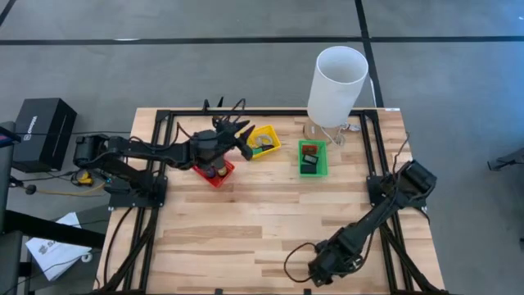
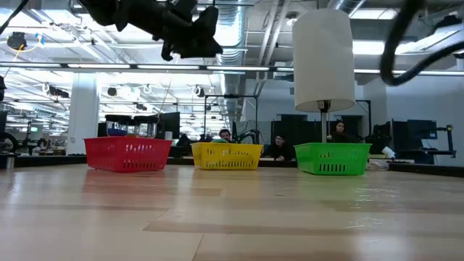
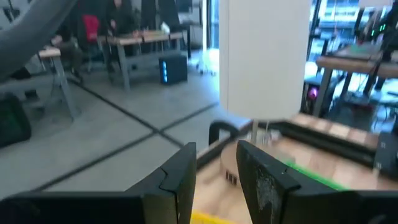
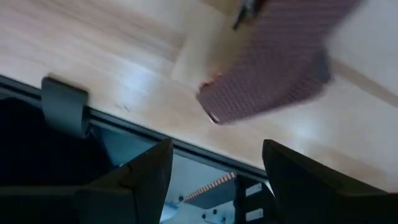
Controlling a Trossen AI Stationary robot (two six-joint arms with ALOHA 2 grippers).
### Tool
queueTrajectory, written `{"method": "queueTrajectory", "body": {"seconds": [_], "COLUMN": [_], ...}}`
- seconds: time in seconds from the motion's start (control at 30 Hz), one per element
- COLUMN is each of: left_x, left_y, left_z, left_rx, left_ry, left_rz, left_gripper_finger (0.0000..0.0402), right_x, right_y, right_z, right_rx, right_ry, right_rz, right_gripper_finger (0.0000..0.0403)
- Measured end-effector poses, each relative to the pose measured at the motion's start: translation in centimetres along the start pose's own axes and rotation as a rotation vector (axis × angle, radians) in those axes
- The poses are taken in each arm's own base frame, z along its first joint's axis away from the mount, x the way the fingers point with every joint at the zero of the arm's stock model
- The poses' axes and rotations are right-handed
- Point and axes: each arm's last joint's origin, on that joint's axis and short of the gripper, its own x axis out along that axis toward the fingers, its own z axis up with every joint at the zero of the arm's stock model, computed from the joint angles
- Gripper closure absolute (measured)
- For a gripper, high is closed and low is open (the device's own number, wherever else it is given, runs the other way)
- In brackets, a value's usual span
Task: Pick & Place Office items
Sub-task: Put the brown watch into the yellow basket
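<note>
My left gripper [image 1: 244, 135] [image 3: 217, 163] hangs in the air between the red bin [image 1: 214, 174] and the yellow bin [image 1: 264, 141]. It points level toward the white cylinder [image 3: 264, 59] and is open with nothing between its fingers. My right gripper [image 1: 318, 266] [image 4: 217, 155] is low over the table's near edge, slanting down and open. A blurred, dark reddish, finely patterned loop of the arm's own cable hangs close before its camera. Dark small items lie in the red, yellow and green bins [image 1: 312, 157].
The tall white cylinder [image 1: 336, 82] stands on a thin stand at the far edge behind the green bin. A black frame rail [image 1: 372, 156] runs around the table top. Bare wood [image 1: 246, 221] spreads between the bins and the near edge. People sit in the room beyond [image 2: 279, 148].
</note>
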Motion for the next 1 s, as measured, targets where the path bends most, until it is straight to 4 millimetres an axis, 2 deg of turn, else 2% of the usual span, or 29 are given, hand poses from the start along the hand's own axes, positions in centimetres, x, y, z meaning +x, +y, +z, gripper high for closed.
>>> {"method": "queueTrajectory", "body": {"seconds": [0.23,0.6,1.0], "left_x": [0.2,0.1,-0.8], "left_y": [0.4,0.2,-1.1], "left_z": [1.2,1.2,0.8], "left_rx": [-0.005,0.001,0.023], "left_ry": [-0.107,-0.105,-0.076], "left_rz": [0.013,0.007,-0.045], "left_gripper_finger": [0.0291,0.0291,0.0291], "right_x": [0.3,-0.8,-1.5], "right_y": [1.5,0.0,-0.2], "right_z": [0.5,0.9,2.4], "right_rx": [-0.031,0.046,0.058], "right_ry": [0.023,-0.093,-0.195], "right_rz": [0.114,0.009,-0.005], "right_gripper_finger": [0.0163,0.0163,0.0163]}}
